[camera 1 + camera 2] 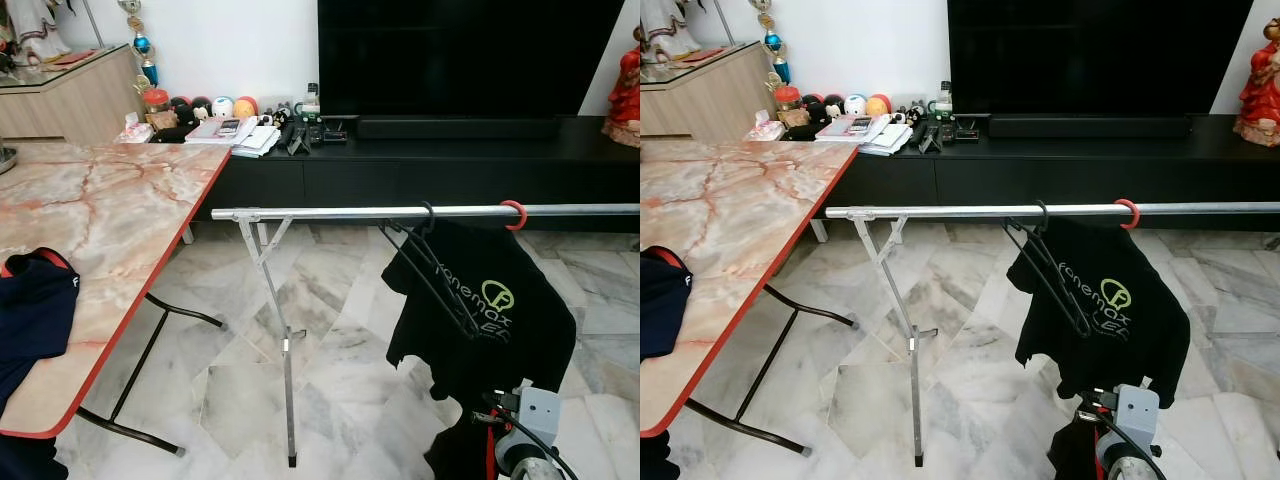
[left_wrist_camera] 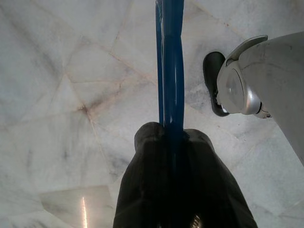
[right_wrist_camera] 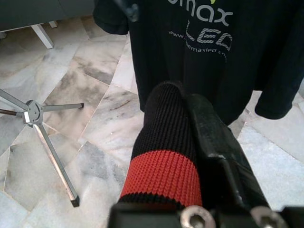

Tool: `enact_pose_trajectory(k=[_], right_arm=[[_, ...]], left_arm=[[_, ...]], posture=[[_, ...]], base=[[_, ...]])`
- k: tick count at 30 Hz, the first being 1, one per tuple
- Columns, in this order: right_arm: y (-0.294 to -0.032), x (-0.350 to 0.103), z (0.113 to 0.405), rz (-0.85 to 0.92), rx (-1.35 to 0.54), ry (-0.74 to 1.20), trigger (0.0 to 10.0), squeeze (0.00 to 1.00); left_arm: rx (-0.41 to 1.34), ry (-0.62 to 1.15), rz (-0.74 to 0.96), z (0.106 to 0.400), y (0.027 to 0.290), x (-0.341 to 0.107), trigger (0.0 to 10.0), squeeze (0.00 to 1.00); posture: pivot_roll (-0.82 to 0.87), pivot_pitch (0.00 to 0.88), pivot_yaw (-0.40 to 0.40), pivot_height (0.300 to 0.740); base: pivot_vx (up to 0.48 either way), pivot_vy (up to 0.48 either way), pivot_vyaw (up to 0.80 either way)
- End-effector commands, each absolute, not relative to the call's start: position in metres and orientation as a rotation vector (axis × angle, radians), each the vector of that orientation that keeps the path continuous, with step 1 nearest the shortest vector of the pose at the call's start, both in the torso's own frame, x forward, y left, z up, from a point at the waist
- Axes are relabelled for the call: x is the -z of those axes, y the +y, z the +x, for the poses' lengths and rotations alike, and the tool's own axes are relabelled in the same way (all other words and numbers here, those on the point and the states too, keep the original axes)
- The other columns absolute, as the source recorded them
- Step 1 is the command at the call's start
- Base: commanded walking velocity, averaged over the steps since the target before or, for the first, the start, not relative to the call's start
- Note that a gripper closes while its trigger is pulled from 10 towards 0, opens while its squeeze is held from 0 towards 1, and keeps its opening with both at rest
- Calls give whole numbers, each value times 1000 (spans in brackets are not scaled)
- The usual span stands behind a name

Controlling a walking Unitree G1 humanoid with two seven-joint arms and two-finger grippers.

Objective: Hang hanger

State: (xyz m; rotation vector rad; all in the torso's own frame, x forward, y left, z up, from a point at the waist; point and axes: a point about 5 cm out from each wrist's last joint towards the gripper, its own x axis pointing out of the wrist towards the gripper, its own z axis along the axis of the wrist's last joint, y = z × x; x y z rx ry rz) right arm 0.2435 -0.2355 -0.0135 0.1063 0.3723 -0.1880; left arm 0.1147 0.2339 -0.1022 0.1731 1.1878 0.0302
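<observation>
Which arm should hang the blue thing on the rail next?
Left. The left gripper is shut on the blue hanger, ready to lift to the metal rail. The right gripper sits low by the black T-shirt.

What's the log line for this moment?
rail: black T-shirt hung on red-hooked hanger, empty black hanger beside | left gripper: shut on blue hanger over floor | right gripper: shut, below T-shirt

Even, bright indoor light; head views sharp. Soft sheen on the marble floor (image 1: 340, 330) below the rail (image 1: 420, 212), faint shadows there. Small glare streak on floor in left wrist view. Near fingers (image 3: 164, 156) slightly soft, dark.
</observation>
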Motion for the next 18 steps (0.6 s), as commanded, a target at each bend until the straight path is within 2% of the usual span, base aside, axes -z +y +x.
enact_pose_trajectory(k=[1,18], right_arm=[[-235,7,249,99,180,337,10000,0],[-235,7,249,99,180,337,10000,0]], left_arm=[[-25,1203,187,110,235,103,10000,0],[-25,1203,187,110,235,103,10000,0]], posture=[[57,0,41,740],[57,0,41,740]], base=[[0,0,0],[0,0,0]])
